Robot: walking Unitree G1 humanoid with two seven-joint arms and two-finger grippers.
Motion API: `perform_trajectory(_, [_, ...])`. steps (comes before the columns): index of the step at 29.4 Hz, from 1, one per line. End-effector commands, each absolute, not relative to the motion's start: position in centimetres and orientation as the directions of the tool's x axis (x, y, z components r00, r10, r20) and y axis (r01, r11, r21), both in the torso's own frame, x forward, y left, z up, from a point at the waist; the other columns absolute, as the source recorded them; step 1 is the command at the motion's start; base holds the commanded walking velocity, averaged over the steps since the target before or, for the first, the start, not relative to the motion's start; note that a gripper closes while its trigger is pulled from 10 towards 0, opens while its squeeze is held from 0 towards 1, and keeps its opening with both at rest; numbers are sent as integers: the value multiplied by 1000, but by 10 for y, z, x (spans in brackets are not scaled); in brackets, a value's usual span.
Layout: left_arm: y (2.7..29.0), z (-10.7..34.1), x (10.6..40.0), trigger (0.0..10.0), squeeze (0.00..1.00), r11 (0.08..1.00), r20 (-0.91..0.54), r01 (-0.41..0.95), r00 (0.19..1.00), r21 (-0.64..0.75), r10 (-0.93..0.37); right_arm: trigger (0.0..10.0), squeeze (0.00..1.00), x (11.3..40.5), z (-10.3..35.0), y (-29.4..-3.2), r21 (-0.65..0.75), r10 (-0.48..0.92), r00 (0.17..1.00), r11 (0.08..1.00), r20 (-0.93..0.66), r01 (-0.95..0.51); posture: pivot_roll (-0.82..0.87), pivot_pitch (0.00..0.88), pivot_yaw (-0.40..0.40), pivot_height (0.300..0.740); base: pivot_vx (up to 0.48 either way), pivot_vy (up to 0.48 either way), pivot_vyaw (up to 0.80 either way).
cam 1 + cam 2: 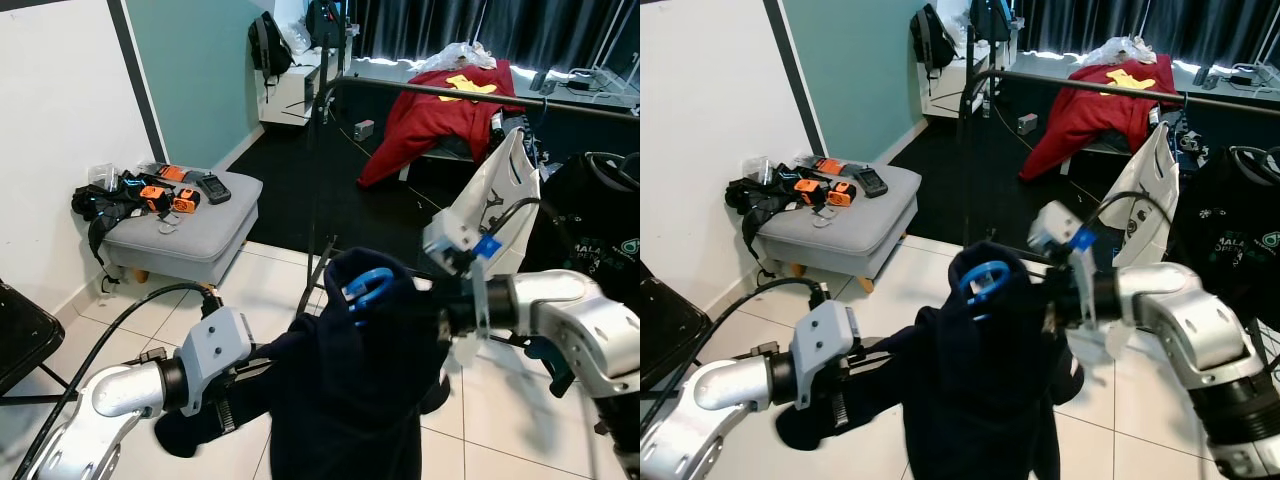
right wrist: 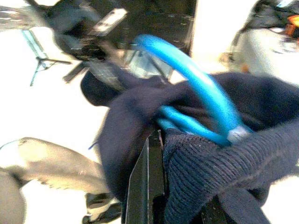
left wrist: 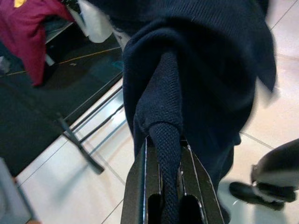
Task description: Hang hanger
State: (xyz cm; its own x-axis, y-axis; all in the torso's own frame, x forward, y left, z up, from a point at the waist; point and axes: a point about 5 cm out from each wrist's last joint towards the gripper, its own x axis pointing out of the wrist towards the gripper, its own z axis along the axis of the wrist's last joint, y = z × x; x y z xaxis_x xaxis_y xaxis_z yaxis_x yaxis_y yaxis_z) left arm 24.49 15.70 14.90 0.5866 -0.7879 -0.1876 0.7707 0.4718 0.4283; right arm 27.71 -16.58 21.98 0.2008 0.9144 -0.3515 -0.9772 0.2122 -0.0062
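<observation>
Tiles (image 1: 270, 290) white | left gripper (image 3: 170, 186) jaws clamp sweater (image 1: 350, 400) | right gripper (image 2: 159, 186) jaws unclear

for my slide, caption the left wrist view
Left gripper shut on a fold of the navy sweater above the tiled floor.

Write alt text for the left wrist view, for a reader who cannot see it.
The left pincer is shut on a fold of a dark navy knitted sweater, which hangs above the white tiled floor. Behind it are the black metal legs of a clothes rack and a red garment.
</observation>
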Motion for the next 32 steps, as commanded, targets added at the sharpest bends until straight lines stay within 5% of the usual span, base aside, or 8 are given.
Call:
perform_trajectory(1, [161,153,248,10000,0,478,-179,748,606,461,-775,10000,0,269,221,-158,9,930,134,146,-343,-989,-96,12,-10,740,0,0,0])
perform_trajectory(10, [176,160,256,10000,0,500,-171,696,655,515,-736,10000,0,257,211,-148,52,927,50,74,-371,-996,-98,11,-5,740,0,0,0])
perform_trajectory(17, [176,165,254,10000,0,509,-128,688,650,517,-749,10000,0,263,201,-158,21,891,145,171,-431,-985,-98,14,-5,740,0,0,0])
perform_trajectory(23, [174,175,235,10000,0,413,-91,756,524,507,-847,10000,0,281,214,-191,-61,837,326,334,-440,-941,-99,14,-4,740,0,0,0])
perform_trajectory(32, [175,174,226,10000,0,255,-202,801,418,541,-885,10000,0,283,228,-206,-77,835,330,331,-440,-940,-97,12,-6,740,0,0,0])
